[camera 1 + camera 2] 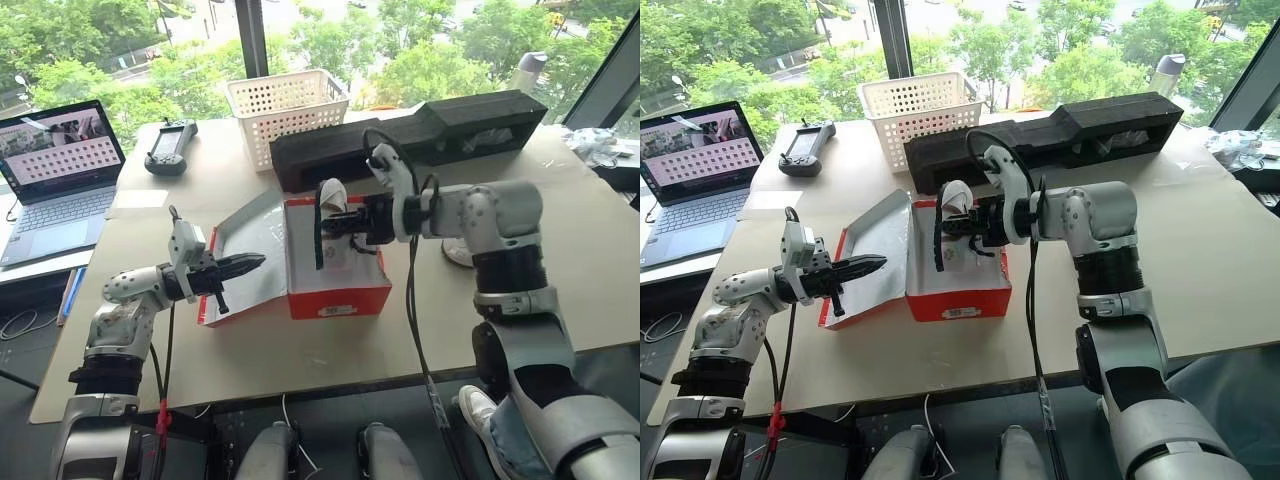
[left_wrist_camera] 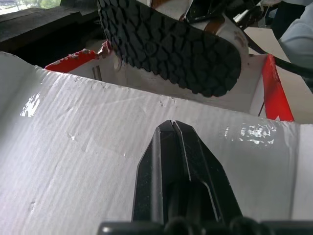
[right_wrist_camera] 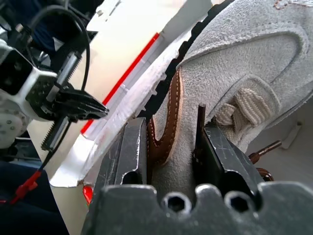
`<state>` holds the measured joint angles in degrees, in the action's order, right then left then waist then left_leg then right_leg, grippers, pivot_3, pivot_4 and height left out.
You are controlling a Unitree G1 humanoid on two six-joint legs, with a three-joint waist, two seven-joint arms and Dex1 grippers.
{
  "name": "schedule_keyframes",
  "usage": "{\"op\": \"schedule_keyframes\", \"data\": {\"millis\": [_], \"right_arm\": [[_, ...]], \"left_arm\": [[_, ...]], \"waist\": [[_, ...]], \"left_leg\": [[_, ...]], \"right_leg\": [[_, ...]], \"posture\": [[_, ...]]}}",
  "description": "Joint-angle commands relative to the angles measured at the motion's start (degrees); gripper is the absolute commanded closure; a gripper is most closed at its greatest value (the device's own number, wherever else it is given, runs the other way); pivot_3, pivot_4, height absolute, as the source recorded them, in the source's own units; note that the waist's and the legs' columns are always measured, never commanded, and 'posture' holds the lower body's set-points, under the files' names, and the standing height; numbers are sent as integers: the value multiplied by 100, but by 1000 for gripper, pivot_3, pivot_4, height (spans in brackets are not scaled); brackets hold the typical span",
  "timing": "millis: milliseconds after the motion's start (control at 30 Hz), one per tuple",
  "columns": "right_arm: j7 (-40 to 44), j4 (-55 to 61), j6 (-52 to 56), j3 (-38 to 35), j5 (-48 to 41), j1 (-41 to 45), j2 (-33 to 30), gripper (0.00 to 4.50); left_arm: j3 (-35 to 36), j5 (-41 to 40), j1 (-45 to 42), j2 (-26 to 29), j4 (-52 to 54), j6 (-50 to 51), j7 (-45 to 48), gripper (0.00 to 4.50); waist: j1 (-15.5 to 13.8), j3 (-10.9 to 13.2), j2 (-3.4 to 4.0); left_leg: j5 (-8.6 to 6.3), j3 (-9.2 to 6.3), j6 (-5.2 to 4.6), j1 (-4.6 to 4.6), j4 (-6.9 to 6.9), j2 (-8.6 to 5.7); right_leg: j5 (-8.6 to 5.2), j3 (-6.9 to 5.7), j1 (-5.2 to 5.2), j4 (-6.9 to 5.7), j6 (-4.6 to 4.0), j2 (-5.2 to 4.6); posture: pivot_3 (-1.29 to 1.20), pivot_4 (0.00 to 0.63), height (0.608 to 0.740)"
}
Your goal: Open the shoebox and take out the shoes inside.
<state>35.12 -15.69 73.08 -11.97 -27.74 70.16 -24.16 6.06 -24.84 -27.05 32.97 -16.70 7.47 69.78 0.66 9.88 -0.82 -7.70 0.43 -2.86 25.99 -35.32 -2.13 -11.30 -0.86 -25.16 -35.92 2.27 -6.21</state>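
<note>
No readable text anywhere

The red shoebox [image 1: 338, 298] has a small white label on its near side, its print too small to read; the laptop [image 1: 58, 170] at far left shows a grid, also illegible.

Head eyes look down over the table [image 1: 560, 220]; wrist cameras sit close, sharing the shoebox [image 1: 335, 296].

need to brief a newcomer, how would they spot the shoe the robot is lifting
Find the red shoebox lying open in the middle of the table. Just above it, the right gripper is clamped on a shoe. It is off-white suede with brown trim, hanging on edge with its black treaded sole facing the left gripper.
</note>
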Motion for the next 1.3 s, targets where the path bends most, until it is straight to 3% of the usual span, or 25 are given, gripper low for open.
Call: {"op": "schedule_keyframes", "data": {"millis": [33,200,333,500,833,867,900,1100,1300], "right_arm": [[-906,-477,-1327,-68,986,156,-816,2989],[-1567,-1276,-2400,619,2166,-169,-1577,2989],[-1627,-1607,-2456,1298,2849,-742,-1967,2989],[-1835,-2009,-2557,1291,3070,-1057,-1951,2989],[-1146,-2761,-2863,1501,3058,-1166,-1726,2989],[-1101,-2858,-2916,1532,3076,-1160,-1700,2448],[-1068,-2946,-2966,1535,3069,-1146,-1670,2285],[-1104,-3601,-3359,1532,3162,-949,-1534,202],[-1275,-4010,-3726,1233,3048,-647,-1500,43]], "left_arm": [[51,-22,-97,25,34,-139,48,4500],[20,-7,-113,-4,9,-154,58,4500],[-14,21,-141,-35,-30,-171,66,4500],[-47,39,-128,-42,-34,-187,84,4500],[-50,22,-58,-11,47,-145,67,4500],[-49,19,-47,-9,61,-139,64,4500],[-50,19,-38,-8,71,-135,61,4500],[-44,1,23,0,152,-101,38,4500],[-35,-2,64,5,203,-77,7,4500]], "waist": [[-28,0,0],[8,1,0],[39,1,1],[149,3,5],[145,3,5],[142,3,5],[139,3,5],[101,3,5],[47,3,5]], "left_leg": [[0,0,0,2,0,-3],[1,19,-2,13,0,-3],[2,30,-5,13,2,2],[5,44,-11,11,0,6],[4,45,-23,9,-43,9],[3,44,-23,8,-45,10],[2,43,-25,7,-49,10],[0,42,-27,8,-50,9],[0,42,-26,7,-52,10]], "right_leg": [[1,-2,1,3,2,-3],[4,4,-9,15,8,-6],[4,12,-11,14,8,-3],[6,28,-12,8,11,1],[14,24,6,5,23,10],[14,22,11,6,24,10],[14,20,13,6,25,10],[15,19,14,7,25,9],[17,20,14,7,23,9]], "posture": [[0,150,737],[0,150,737],[0,150,737],[0,150,737],[0,150,737],[0,150,737],[0,150,737],[0,150,737],[0,150,737]]}}
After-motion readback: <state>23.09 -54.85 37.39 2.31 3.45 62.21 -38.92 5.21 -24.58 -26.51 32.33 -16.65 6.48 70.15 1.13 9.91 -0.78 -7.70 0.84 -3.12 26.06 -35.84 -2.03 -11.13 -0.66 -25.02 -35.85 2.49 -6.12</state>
